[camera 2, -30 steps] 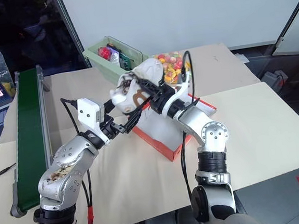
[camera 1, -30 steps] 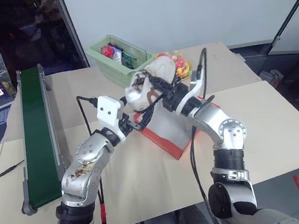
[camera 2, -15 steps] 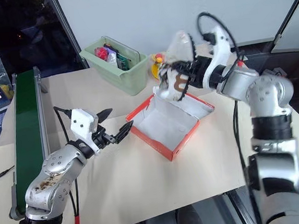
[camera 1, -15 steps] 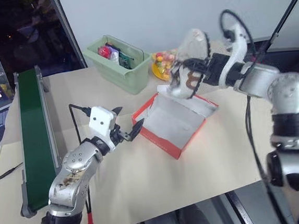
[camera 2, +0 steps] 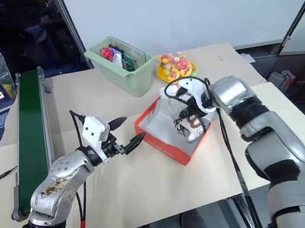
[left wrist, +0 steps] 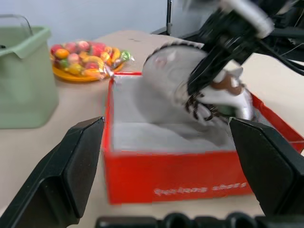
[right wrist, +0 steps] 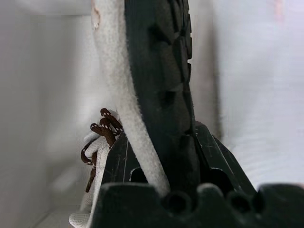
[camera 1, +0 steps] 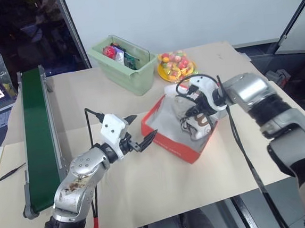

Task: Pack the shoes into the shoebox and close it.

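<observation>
The small off-white sneaker with dark brown laces and brown side markings sits tipped on its side inside the red-orange cardboard shoebox with the white interior, which is open in the middle of the beige table, and the right gripper is clamped on it, reaching down into the box from the far right side. Half a second ago that arm was holding the shoe up in the air above the box's far edge, so it's dropped down and twisted over quite a bit. The left gripper hangs roughly level just beside the box's near-left corner, fingers spread wide with nothing in them, pretty much where it was.
</observation>
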### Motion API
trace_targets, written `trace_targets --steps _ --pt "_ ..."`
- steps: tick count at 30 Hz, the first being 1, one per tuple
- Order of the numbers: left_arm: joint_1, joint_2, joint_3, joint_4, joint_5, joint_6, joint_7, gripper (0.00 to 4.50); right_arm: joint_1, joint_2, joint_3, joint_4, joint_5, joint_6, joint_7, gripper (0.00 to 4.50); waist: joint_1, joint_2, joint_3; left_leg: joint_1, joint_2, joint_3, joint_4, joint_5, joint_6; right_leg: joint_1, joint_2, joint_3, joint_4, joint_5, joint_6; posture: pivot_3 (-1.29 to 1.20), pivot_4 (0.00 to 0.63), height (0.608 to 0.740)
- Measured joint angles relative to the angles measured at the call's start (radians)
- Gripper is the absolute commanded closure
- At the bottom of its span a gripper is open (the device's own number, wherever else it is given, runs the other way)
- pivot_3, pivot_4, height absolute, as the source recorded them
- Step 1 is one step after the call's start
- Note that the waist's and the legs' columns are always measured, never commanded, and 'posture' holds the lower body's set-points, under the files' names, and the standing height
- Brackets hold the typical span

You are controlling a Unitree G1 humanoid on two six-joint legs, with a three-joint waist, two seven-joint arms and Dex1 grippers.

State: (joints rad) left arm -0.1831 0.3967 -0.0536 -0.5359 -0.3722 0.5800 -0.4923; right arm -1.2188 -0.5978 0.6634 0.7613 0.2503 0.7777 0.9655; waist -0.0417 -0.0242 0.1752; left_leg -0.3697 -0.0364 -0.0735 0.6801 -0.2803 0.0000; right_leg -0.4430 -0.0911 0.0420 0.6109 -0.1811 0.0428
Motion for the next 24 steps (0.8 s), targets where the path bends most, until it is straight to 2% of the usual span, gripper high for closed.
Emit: trace_targets --steps 9,19,24 --pt "-0.001 -0.016 -0.004 -0.015 -0.018 0.025 0.018 0.01 -0.049 0.152 0.018 0.254 -0.259 -0.265 0.114 3.61 -0.002 0.0 0.0 0.0 0.0 -0.001 0.0 0.001 -0.002 -0.001 0.0 0.001 0.001 0.0 0.0 0.0 0.15 0.74" --pt "-0.001 -0.016 -0.004 -0.019 -0.022 0.034 0.032 0.0 -0.07 0.216 -0.126 0.336 -0.317 -0.299 0.107 0.33 -0.006 0.0 0.0 0.0 0.0 -0.001 0.0 0.001 -0.002 -0.002 0.0 0.001 0.002 0.001 -0.001 0.0 0.15 0.74" --pt "-0.002 -0.016 -0.005 -0.019 -0.022 0.034 0.032 0.0 -0.133 0.217 -0.219 0.316 -0.317 -0.283 0.092 0.33 -0.004 0.0 0.0 0.0 -0.001 -0.001 -0.001 0.001 -0.003 -0.002 0.0 0.001 0.002 0.001 -0.001 0.0 0.15 0.74"
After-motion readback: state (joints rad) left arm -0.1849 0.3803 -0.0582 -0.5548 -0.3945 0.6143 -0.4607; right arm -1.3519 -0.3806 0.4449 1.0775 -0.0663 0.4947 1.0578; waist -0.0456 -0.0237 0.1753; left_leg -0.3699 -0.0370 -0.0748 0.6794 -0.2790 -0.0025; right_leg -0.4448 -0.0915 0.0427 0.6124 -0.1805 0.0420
